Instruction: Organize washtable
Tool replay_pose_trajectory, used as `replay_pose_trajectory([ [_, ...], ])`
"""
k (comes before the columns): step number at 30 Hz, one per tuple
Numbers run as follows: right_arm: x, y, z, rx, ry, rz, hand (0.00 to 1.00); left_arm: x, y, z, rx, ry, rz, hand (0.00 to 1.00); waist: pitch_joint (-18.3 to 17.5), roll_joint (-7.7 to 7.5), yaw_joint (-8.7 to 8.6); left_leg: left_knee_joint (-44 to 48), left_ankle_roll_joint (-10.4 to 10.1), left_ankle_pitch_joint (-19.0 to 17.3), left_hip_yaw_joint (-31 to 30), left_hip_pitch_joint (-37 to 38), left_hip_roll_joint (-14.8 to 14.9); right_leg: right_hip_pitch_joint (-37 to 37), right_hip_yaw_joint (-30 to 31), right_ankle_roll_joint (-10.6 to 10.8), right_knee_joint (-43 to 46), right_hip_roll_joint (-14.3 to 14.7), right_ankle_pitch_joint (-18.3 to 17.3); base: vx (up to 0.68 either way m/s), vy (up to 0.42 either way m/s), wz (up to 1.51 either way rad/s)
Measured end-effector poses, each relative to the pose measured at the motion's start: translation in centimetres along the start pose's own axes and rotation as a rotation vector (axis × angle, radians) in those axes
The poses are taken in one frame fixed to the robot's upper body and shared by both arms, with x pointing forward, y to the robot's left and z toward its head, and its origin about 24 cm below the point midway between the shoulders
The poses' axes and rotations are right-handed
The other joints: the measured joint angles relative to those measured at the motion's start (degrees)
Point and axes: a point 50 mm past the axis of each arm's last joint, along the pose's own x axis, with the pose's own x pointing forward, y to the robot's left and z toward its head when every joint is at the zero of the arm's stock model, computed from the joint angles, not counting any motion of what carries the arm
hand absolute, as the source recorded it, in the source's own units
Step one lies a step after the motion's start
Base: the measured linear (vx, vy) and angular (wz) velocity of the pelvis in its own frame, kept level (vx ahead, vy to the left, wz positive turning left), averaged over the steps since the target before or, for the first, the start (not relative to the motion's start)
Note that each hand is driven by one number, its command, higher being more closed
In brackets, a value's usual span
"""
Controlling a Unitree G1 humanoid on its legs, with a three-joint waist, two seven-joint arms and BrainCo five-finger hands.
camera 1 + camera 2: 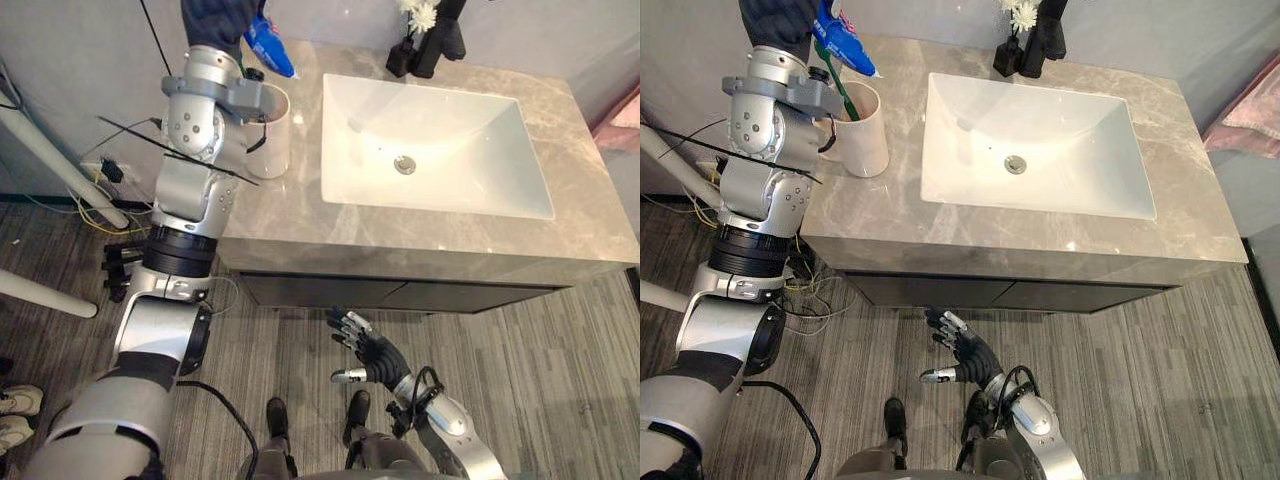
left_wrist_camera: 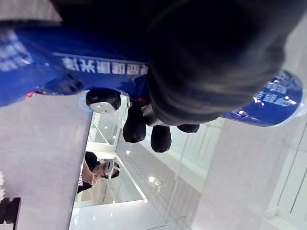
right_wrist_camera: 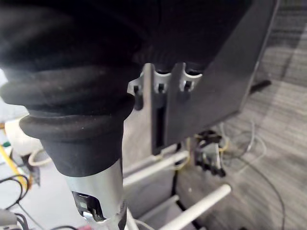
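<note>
The blue tube (image 1: pixel 843 40) is gripped in the left hand (image 1: pixel 775 20), which is raised over the back left corner of the surface (image 1: pixel 300 225), just above the white cup (image 1: pixel 862 135). In the left wrist view the dark fingertips (image 2: pixel 160 138) are seen curled round the tube, so the hand is closed on it. The tube is tilted, with its lower end pointed toward the cup's mouth; whether it touches the rim cannot be told. A green toothbrush (image 1: pixel 837 90) is stood in the cup, leaning toward the hand. The cup is set upright on the surface, just beside the left edge of the white sink (image 1: pixel 440 150), which is sunk into the grey marbled top. Behind the sink, by the wall, a black tap (image 1: pixel 437 40) is mounted, and a small dark vase (image 1: pixel 400 58) of white flowers (image 1: pixel 422 14) is placed just beside it. The right hand (image 1: pixel 365 345) is seen low, in front of the dark cabinet (image 1: pixel 400 295) under the surface and above the striped floor (image 1: pixel 560 380). Its fingers are spread and relaxed, and nothing is held in it.
</note>
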Motion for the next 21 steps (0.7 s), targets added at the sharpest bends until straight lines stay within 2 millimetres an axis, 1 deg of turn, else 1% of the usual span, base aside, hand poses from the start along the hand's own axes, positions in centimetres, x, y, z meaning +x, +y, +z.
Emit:
replay_pose_trajectory([
  [6,0.0,0.0,0.0,0.016,-0.006,-0.017,0.00,0.0,-0.1,0.0,-0.007,0.001,0.000,1.00,0.4,-0.07,0.08,0.1,0.3,-0.2,-0.5,-0.3,-0.1,0.0,-0.9,0.0,-0.1,-0.1,0.3,0.05,0.039,0.04],
  [10,0.0,0.0,0.0,0.016,-0.006,-0.019,0.00,0.0,-0.1,-0.1,-0.012,0.002,0.001,1.00,1.9,-0.25,0.32,0.2,0.3,-0.2,-0.9,-0.5,-0.1,0.0,-1.2,0.0,-0.1,-0.1,0.3,0.05,0.030,0.05],
  [13,0.0,-0.1,0.0,0.015,-0.006,-0.022,0.00,-0.3,0.0,-0.4,-0.023,0.015,0.007,1.00,2.4,-0.26,0.27,1.1,0.9,-0.7,-0.9,-1.0,-0.1,0.0,-1.2,0.0,-0.2,-0.2,0.3,0.05,0.031,0.02],
  [17,-0.1,-0.2,0.0,0.014,-0.007,-0.024,0.00,-0.7,0.1,-0.9,-0.039,0.033,0.015,1.00,2.5,-0.28,0.37,1.1,0.9,-0.7,-1.0,-1.3,-0.1,0.0,-1.3,0.3,-0.7,-0.1,0.7,0.05,0.022,0.01],
  [21,-0.1,-0.5,0.2,0.010,-0.011,-0.036,0.00,-1.1,0.4,-1.4,-0.045,0.049,0.027,1.00,3.2,-0.20,0.41,1.2,0.9,-0.7,-1.0,-1.4,-0.1,0.0,-1.3,0.1,-0.9,-0.1,1.2,0.03,0.035,0.00],
])
